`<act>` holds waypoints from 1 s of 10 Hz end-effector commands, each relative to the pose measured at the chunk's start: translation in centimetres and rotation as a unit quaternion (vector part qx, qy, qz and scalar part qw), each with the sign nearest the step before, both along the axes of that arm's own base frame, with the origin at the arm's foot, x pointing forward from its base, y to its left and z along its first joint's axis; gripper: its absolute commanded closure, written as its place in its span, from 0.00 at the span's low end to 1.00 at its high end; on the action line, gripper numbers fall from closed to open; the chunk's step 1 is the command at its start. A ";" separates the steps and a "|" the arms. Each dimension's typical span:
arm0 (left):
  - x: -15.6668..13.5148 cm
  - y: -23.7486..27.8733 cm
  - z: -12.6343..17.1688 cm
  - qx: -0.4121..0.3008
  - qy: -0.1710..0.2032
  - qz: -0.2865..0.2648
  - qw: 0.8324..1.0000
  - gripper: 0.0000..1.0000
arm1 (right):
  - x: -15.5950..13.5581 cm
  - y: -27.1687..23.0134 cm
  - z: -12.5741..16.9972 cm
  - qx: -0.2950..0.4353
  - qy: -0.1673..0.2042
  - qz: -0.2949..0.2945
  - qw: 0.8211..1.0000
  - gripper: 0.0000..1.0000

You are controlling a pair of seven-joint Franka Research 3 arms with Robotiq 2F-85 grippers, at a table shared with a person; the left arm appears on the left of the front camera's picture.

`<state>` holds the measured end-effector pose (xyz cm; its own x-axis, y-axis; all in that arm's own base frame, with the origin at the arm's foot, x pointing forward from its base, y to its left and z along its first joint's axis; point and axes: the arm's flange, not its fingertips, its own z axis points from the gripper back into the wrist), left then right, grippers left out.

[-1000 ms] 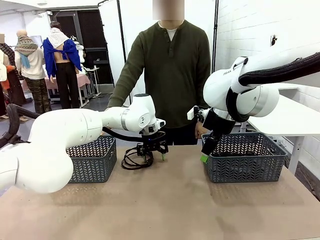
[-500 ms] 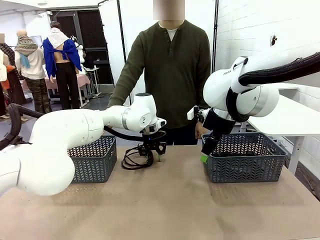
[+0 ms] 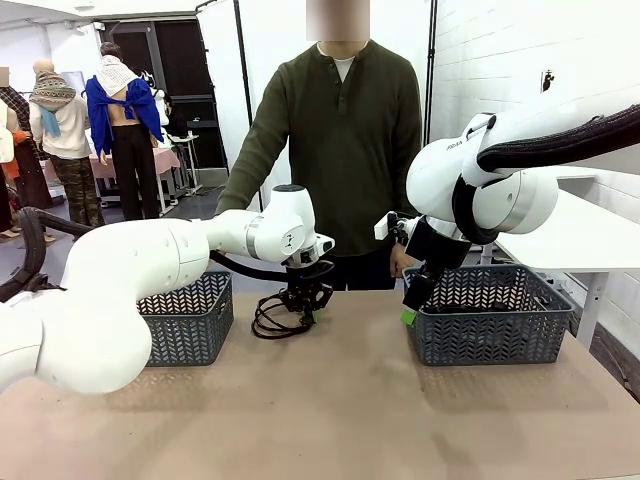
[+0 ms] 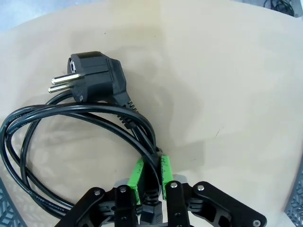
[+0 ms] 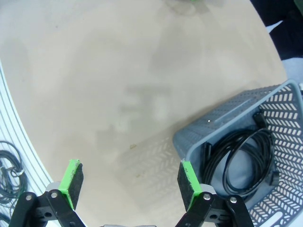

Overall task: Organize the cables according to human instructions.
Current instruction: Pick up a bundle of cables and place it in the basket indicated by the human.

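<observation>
Because the left hand pinches only a few strands of the cable between its green pads, the bundle could unravel when lifted: the loops lie loose on the table, just beside the left basket, and the plug lies free at the far end. A dangling plug might snag that basket's rim, or the cord could slide through the pads. The right hand hovers spread wide and empty near the right basket, which already holds a coiled cable. The person stands at the far edge. No brand or legible writing shows on the plug or baskets.
</observation>
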<state>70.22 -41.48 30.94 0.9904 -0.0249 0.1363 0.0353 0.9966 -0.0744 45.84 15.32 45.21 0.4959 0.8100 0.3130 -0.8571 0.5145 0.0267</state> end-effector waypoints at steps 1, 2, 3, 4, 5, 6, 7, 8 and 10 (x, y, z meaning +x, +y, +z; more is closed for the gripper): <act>2.2 -1.1 -0.9 0.019 0.002 0.022 1.000 1.00 | 0.1 0.0 0.0 -0.003 -0.002 -0.001 1.000 0.00; 2.3 -1.3 -0.8 0.020 0.003 0.025 0.999 1.00 | 0.1 0.0 0.0 -0.003 -0.002 -0.001 1.000 0.00; 2.1 -1.1 -0.8 0.022 0.003 0.028 0.999 1.00 | 0.1 0.0 0.0 -0.003 -0.002 -0.001 1.000 0.00; 1.8 -1.0 -0.3 0.027 -0.001 0.046 0.999 1.00 | 0.1 0.0 0.0 -0.003 -0.002 -0.001 1.000 0.00; 1.3 -1.0 0.7 0.023 0.007 0.062 0.998 1.00 | 0.1 0.0 0.0 -0.003 -0.002 -0.001 1.000 0.00; 0.7 -0.7 2.4 0.027 0.013 0.065 0.997 1.00 | 0.1 0.0 0.0 -0.003 -0.002 -0.001 1.000 0.00; 0.1 -0.9 4.1 0.027 0.015 0.056 0.998 1.00 | 0.1 0.0 0.0 -0.003 -0.002 -0.001 1.000 0.00; 0.3 -1.2 7.9 0.027 0.024 0.039 0.999 1.00 | 0.1 0.0 0.0 -0.003 -0.002 -0.001 1.000 0.00; -1.5 -1.2 9.9 0.005 0.005 0.021 1.000 1.00 | 0.1 0.0 0.0 -0.003 -0.002 -0.001 1.000 0.00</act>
